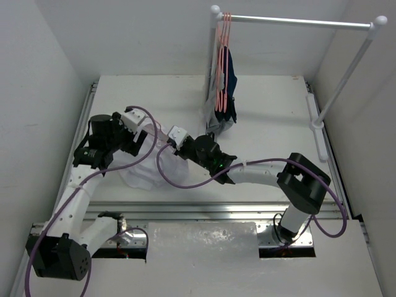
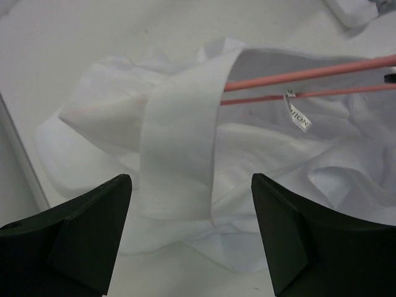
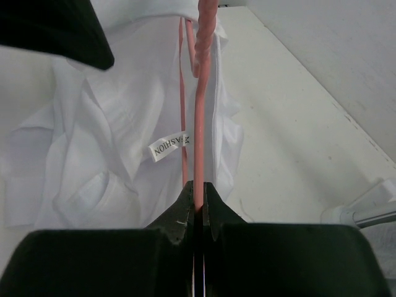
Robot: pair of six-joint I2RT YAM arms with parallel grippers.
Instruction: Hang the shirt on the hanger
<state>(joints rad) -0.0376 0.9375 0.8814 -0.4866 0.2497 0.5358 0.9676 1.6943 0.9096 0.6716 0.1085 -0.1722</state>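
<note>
The white shirt (image 1: 143, 172) lies crumpled on the table left of centre, its collar band (image 2: 179, 142) raised toward the left wrist camera. Two thin pink wires of the hanger (image 2: 309, 75) run into the collar opening beside the neck label (image 3: 169, 146). My right gripper (image 3: 197, 193) is shut on one hanger (image 3: 202, 124) wire, pinched between its fingertips. My left gripper (image 2: 190, 185) is open and is around the raised collar edge, with fabric between its fingers (image 2: 102, 216), about to close on it. In the top view both grippers meet over the shirt.
A white clothes rail (image 1: 297, 22) stands at the back right, with a bunch of pink hangers and dark garments (image 1: 224, 86) hanging from it. Its base (image 3: 365, 210) lies near the table's right edge. White walls close in both sides.
</note>
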